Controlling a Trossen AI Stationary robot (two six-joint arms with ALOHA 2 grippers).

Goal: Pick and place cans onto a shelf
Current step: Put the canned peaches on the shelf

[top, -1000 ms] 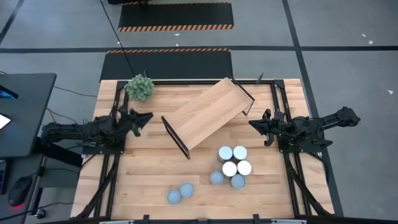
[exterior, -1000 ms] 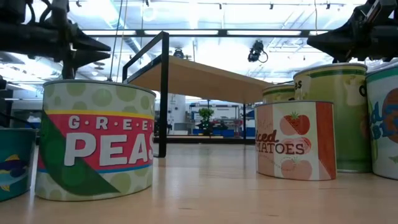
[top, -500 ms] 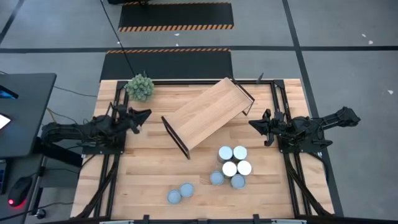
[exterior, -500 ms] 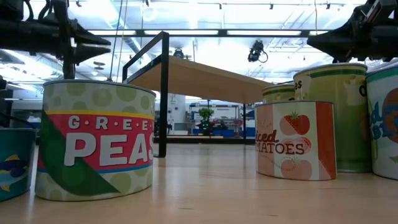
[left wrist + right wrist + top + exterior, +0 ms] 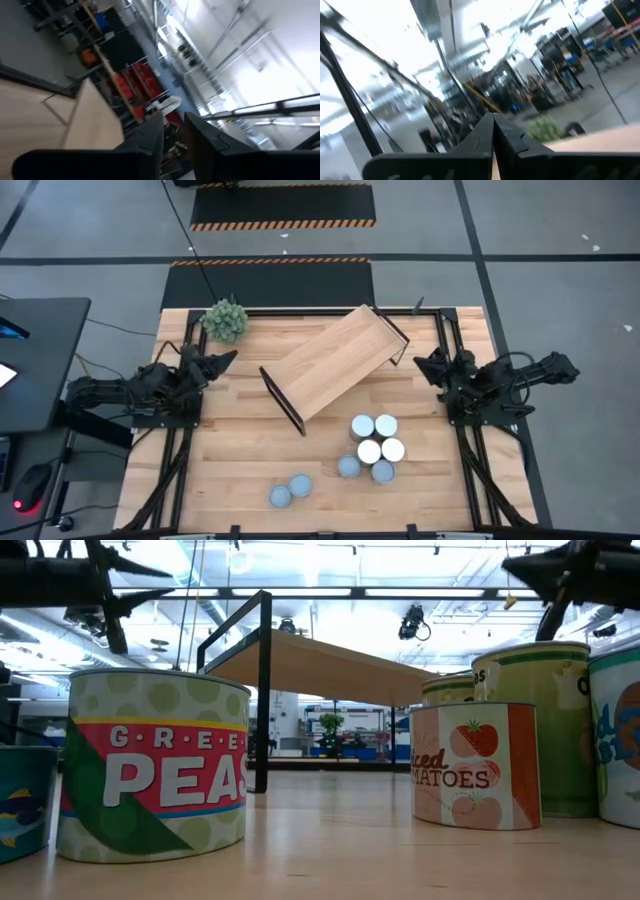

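Observation:
The light-wood shelf [image 5: 335,365] stands aslant on its black end frames at the table's middle, and also shows in the low view [image 5: 320,665]. Several cans [image 5: 372,445] stand clustered near its right end, and two more cans [image 5: 290,492] stand by the near edge. In the low view a green peas can [image 5: 155,765] and a tomato can [image 5: 475,765] stand upright. My left gripper [image 5: 232,356] hovers left of the shelf, its fingers a narrow gap apart [image 5: 173,125] and empty. My right gripper [image 5: 418,363] hovers right of the shelf, shut [image 5: 493,120] and empty.
A green plant ball [image 5: 225,320] sits at the far left corner, just beyond my left gripper. Bare tabletop [image 5: 230,450] lies between the shelf and the two near cans. Black arm frames run along the table's left and right edges.
Both grippers have risen and drawn back from the shelf. The left one has gone toward the table's left and far edges. The right one has gone toward the right edge. The cans and the shelf have not moved.

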